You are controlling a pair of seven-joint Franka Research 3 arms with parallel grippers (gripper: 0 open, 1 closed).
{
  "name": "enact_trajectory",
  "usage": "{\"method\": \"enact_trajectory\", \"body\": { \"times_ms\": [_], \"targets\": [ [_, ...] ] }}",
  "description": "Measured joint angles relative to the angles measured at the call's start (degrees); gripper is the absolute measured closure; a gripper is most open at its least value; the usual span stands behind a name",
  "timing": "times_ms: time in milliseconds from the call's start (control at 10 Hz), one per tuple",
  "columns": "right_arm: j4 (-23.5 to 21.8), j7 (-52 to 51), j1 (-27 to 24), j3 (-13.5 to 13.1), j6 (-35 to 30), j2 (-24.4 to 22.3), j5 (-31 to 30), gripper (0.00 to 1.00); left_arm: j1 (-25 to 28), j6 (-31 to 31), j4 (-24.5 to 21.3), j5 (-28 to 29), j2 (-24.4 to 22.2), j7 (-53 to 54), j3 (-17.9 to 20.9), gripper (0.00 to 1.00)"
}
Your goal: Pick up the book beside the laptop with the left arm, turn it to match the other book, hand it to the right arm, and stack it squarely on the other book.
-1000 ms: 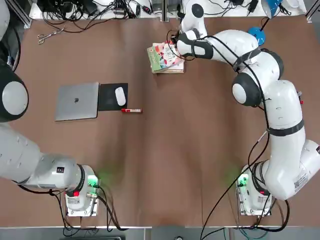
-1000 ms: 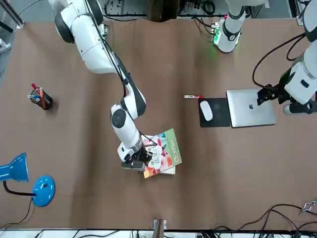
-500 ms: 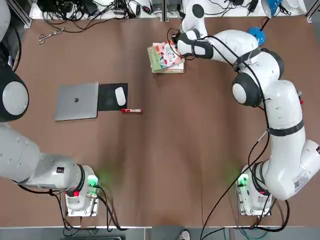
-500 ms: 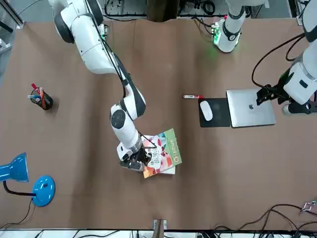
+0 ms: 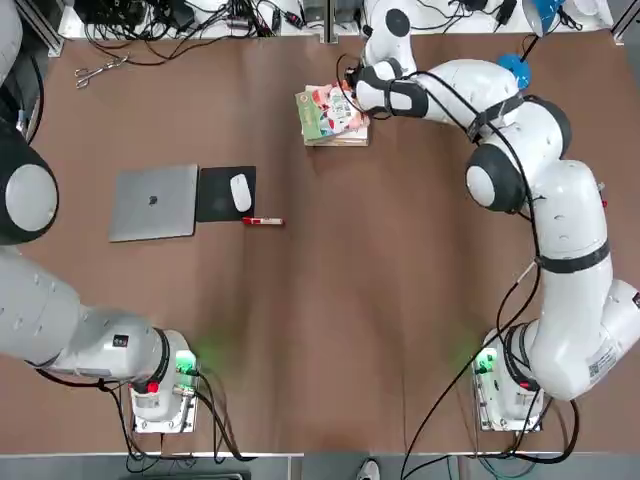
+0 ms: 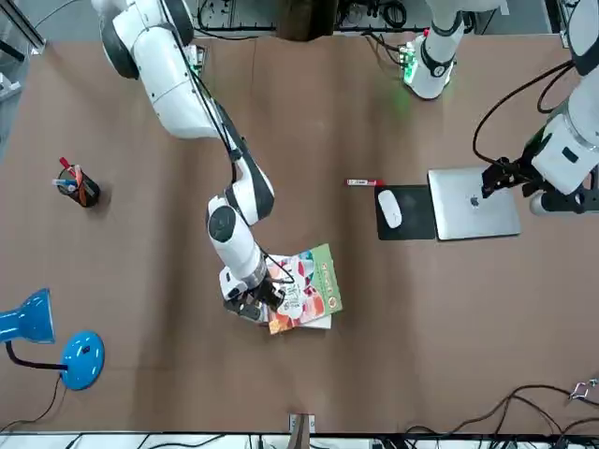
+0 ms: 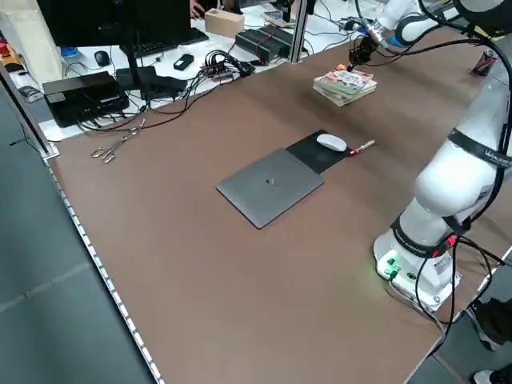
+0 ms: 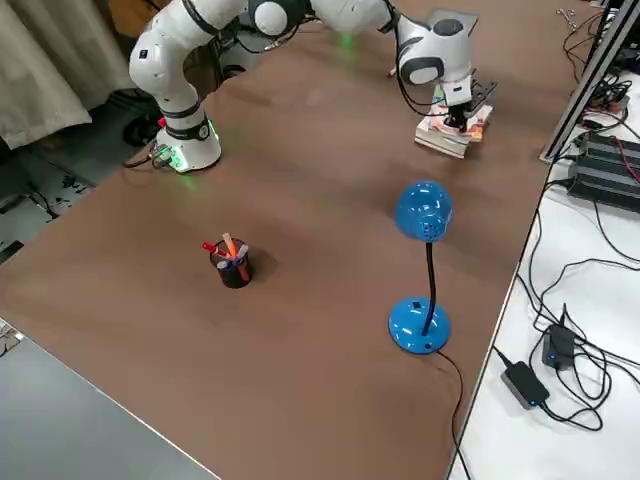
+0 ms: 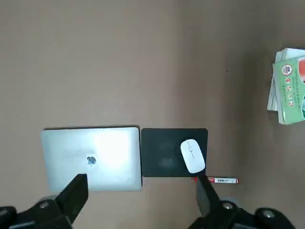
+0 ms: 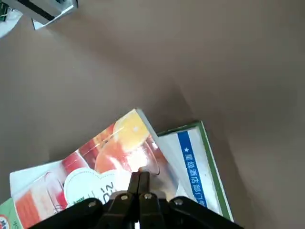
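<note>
As the book (image 10: 102, 160) lies askew, right gripper (image 10: 140, 174) shut above it

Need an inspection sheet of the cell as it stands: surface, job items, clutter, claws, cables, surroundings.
Surface: brown table; spills or damage, nothing seen.
Job items: colourful book lies on the white book, askew, not squared. Laptop closed.
Clutter: mouse on black pad, red-and-white marker at its edge; pen cup; blue lamp.
Claws: left claw open, over the laptop side, holding nothing. Right claw shut, at the book stack; whether it touches the cover, cannot tell.
Cables: tangled along the far edge; others run along both arms.
Surroundings: monitor and a person's hand at the bench beyond.
</note>
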Motion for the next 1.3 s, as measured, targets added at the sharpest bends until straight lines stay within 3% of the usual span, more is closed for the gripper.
{"method": "enact_trajectory", "body": {
  "times_ms": [500, 1300],
  "targets": [
    [-2.38, 9.08, -0.01, -0.2, 0.15, -1.45, 0.03, 0.99, 0.02, 0.0, 0.01, 0.0, 0.22, 0.0, 0.0, 0.0],
    [-6.75, 12.46, -0.01, -0.27, 0.27, -4.19, 0.03, 0.99, 0.05, 0.01, 0.41, 0.0, 0.23, 0.0, 0.01, 0.0]
  ]
}}
